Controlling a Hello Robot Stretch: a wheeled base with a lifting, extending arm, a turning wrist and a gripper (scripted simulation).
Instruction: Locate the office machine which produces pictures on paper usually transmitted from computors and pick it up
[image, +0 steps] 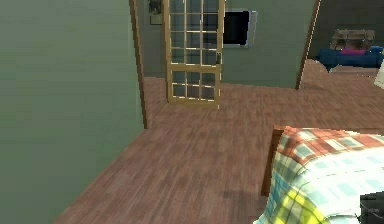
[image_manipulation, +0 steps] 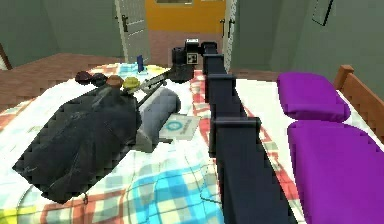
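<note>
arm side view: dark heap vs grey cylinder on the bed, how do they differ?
Colour: the dark heap is near-black, while the grey cylinder is a lighter, even grey.
Shape: the dark heap is crumpled and irregular, like a garment. The grey cylinder is smooth and round, lying on its side.
Spread: the dark heap covers far more of the plaid bedspread than the grey cylinder does.
Shared: both lie on the plaid bedspread, side by side.

A dark crumpled cloth (image_manipulation: 85, 140), perhaps a jacket, lies on the plaid bedcover (image_manipulation: 180, 195). Two purple pillows (image_manipulation: 312, 95) lie well apart from it.
</note>
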